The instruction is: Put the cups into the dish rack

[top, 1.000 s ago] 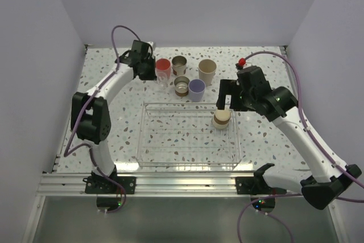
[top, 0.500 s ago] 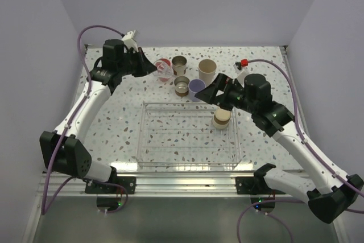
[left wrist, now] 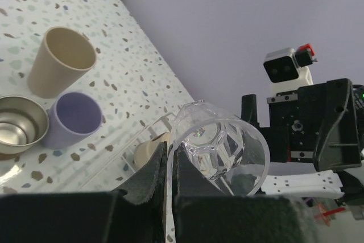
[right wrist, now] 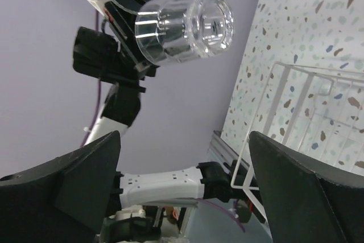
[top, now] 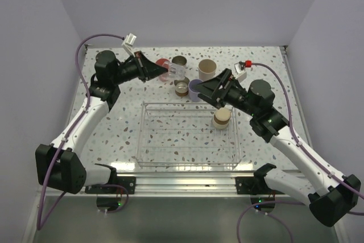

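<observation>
Got left gripper point(left wrist: 169, 166) pinched tight on the wall of the clear cup point(left wrist: 223, 151), prob 1 finger inside the rim and 1 outside. Holding it in mid-air, tipped on its side, base aimed at right gripper point(top: 215, 87). Seeing right gripper spread to max w/ nothing in it, facing the cup's base, near but not touching. Looks like a handover setup, can't confirm.

Risks:
- Thin pinch on a slick clear wall: could pivot or slip w/ any jerk. Would land around red-pink cup point(top: 163, 65) and steel cup point(top: 179, 61), which sit under it in top view, and scatter them.
- Closing right jaws off-centre: would knock the cup out of the left grip. Need base centred btwn the jaws 1st.
- Letting go on the left before the right has a firm hold: drop onto table point(top: 114, 112), short of dish rack point(top: 140, 140).
- Crowding 2 arms over 1 spot: wrist-to-wrist bump poss.

Counting only 1 tan-based cup point(top: 222, 119) in the rack, far-right corner. Setting down close to it risks tipping it.
</observation>
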